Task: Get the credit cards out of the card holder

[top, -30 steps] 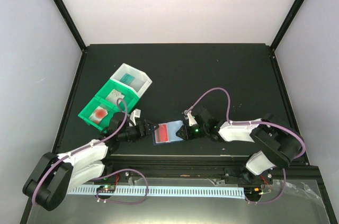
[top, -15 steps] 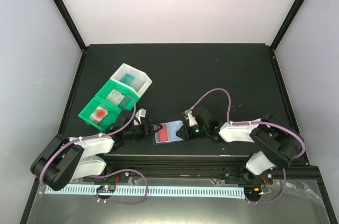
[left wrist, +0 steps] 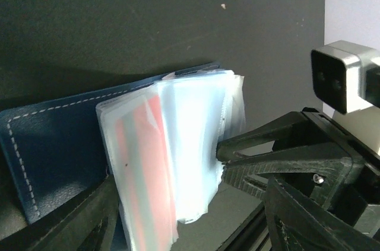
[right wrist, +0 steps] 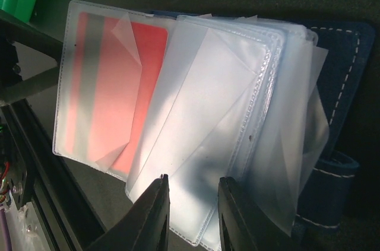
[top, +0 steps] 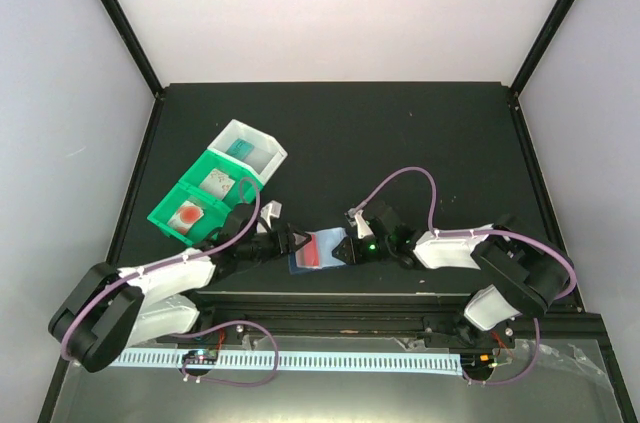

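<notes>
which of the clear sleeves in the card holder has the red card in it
The outermost sleeve, fanned out toward the left gripper: a red-orange card shows through it, while the sleeves beside it look clear.

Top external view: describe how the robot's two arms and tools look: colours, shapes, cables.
Both the left arm and right arm have black joints and white shells. A purple cable loops along each. The left tool and right tool are black and tapering; a green light glows by the right one.
</notes>
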{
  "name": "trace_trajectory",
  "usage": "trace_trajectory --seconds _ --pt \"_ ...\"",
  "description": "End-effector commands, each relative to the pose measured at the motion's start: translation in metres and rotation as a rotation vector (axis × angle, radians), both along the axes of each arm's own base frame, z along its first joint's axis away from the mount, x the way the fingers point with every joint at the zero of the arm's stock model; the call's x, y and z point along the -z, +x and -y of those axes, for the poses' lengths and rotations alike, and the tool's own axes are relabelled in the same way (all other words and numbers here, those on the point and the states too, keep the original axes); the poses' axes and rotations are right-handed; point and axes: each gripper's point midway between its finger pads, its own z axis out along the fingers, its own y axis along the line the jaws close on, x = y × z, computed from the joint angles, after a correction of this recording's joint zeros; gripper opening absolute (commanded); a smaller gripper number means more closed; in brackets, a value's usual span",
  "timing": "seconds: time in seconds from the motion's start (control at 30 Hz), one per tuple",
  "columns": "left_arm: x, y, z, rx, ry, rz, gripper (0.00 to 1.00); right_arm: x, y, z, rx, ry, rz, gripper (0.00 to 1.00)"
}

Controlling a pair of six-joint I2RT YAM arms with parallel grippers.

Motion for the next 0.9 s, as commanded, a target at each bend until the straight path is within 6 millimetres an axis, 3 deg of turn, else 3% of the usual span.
trace_trajectory --seconds 0.0,0.47,0.87 --pt "-0.009 0.005 -0.004 -0.01 0.086 0.042 0.68 0.013 -0.014 0.007 -0.015 -0.03 -0.051 0.27" --pt "-0.017 -0.003 0.008 0.015 0.059 0.06 0.68 0.013 -0.013 0.004 -0.016 -0.021 -0.058 0.28" --pt "0.011 0.0 -0.001 -0.007 0.159 0.014 0.72 0.011 -0.014 0.005 -0.016 -0.019 -0.054 0.28"
